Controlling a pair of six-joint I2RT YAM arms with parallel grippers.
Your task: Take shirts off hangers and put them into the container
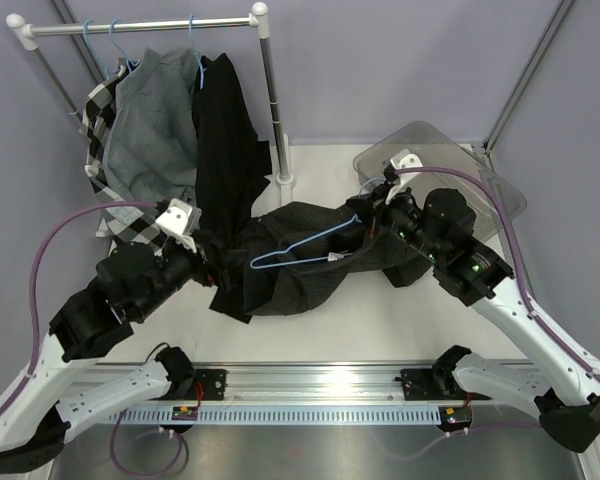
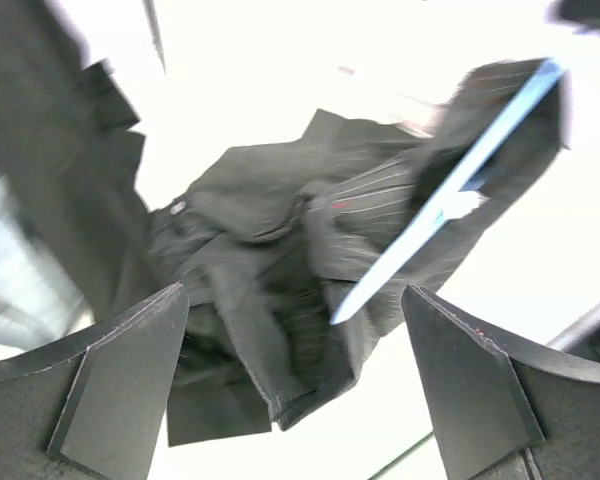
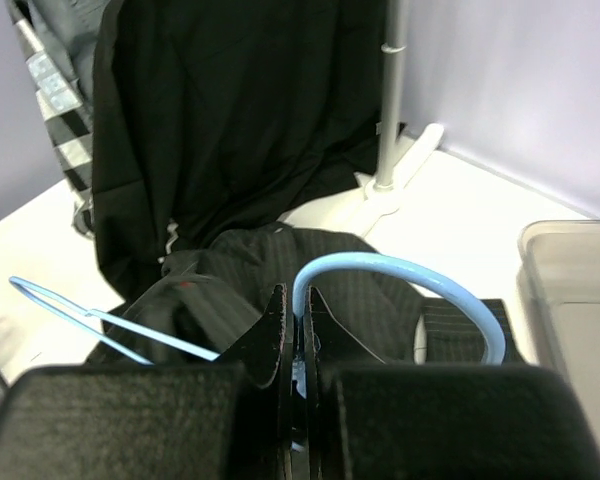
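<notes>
A: Noted: right fingers [image 3: 276, 322] pinched shut on the hanger [image 3: 380, 262] hook. The left fingers [image 2: 130, 370] are spread wide, holding nothing, over the black shirt [image 1: 290, 285] on the table [image 1: 380, 320].
B: Progress?
A: Early, I judge. That shirt is off the rack [image 1: 140, 25], with the hanger held up, one end still inside it. The second black shirt [image 1: 225, 130] hangs there yet. The container [image 1: 430, 145], far right, holds no shirt.

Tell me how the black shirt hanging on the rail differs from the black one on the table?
The rail shirt hangs upright; the table shirt lies crumpled. The rail shirt's hanger hooks over the rail; the table shirt's hanger is held up, still partly inside it, its hook pinched by the right fingers. Both are black, with light-blue wire hangers.
</notes>
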